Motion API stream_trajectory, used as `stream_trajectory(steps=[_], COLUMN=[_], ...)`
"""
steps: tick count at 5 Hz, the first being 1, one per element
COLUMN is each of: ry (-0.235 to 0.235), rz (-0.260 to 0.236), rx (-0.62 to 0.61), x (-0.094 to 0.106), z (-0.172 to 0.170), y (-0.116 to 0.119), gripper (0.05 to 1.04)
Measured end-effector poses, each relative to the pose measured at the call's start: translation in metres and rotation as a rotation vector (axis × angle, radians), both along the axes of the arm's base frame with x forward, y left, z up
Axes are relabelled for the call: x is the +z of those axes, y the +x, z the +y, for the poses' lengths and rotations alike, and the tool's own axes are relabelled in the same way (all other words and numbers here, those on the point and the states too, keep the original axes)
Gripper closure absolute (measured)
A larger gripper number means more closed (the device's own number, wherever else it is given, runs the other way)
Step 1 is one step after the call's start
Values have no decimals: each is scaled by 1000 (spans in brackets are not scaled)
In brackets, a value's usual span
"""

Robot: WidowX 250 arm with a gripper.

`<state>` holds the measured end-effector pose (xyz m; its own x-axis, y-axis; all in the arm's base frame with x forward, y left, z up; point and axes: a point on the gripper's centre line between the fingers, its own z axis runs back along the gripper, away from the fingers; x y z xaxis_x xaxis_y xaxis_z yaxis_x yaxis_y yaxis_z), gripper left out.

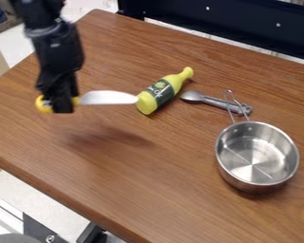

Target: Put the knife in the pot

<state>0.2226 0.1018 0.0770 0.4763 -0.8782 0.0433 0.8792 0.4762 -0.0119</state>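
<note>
1. Camera view: the black two-finger hand (64, 105) hangs above the table (148, 178), its arm coming down from the top edge at the view's left.
2. The hand holds a toy knife with a yellow handle and a broad silver blade (108, 98). It grips the handle, whose end pokes out on one side, while the blade points out level on the other, towards the view's right. The knife is off the table, well apart from the pot.
3. The table has a brown wood-grain top. A soft dark shadow (110, 139) lies on it, lower in the view than the hand.
4. Right of the hand, just past the blade's tip in the view, a yellow bottle with a dark green label (163, 91) lies on its side.
5. Farther right from the hand, a grey metal spoon (212, 100) lies with its bowl towards the bottle.
6. Farthest right from the hand, and lower in the view, stands a round, shiny steel pot (257, 151). Its wire-loop handle overlaps the spoon's handle; whether they touch, I cannot tell.
7. Beyond the table, up and right from the hand, runs a dark navy panel (237, 21). Pale floor (86, 5) shows above the hand.
</note>
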Motion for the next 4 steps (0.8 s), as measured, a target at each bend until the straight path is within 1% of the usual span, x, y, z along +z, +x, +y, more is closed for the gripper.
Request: stream_trajectory(steps=[1,2,3,4], ry=[-9,-18,-1,-5], rz=[22,9,-13,-47], rx=[45,86,104,155], x=[7,12,13,9], z=[-33,-69,-95,-125], y=[9,23,30,37], gripper=[736,736,736,736])
